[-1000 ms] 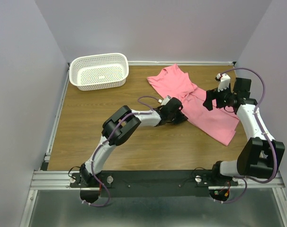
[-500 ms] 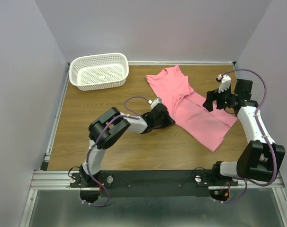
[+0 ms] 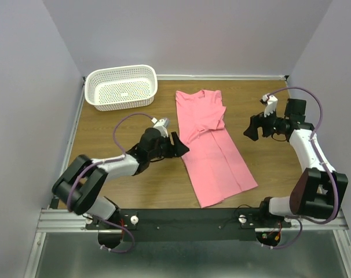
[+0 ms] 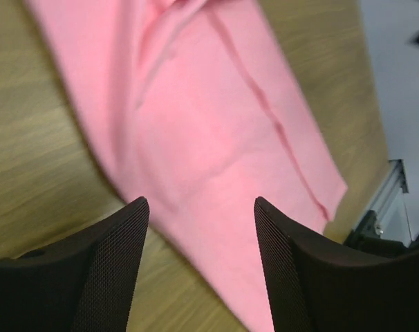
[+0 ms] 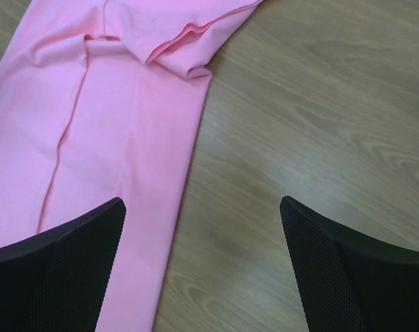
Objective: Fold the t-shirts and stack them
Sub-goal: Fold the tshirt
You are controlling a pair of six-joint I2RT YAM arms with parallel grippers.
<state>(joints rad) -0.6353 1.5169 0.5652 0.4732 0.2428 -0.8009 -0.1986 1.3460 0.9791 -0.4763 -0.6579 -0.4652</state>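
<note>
- My left gripper [image 3: 179, 146] has its fingers spread apart with nothing pinched between them. In the left wrist view the fingers [image 4: 111, 266] frame loose pink cloth and bare wood.
- Half a second ago this gripper sat further right, hard against the cloth's edge. Now it has pulled back towards the basket's side, and my elbow has swung down to the near left.
- It sits nearer than the white basket [image 3: 121, 87] and to the basket's right, at the left edge of the t-shirt [image 3: 213, 153]. I cannot tell whether it touches the cloth.
- My right gripper [image 3: 249, 128] is wide open and empty, far to the right of the basket. It has shifted a little towards the basket since a second ago.
- The t-shirt lies flat on the table [image 3: 106, 139], to the right of the basket. It is a long narrow strip with its sides folded in.
- A second ago it ran slanted away from the basket towards the near right. Now its near end has swung round towards the basket's side, so it lies almost straight from back to front.
</note>
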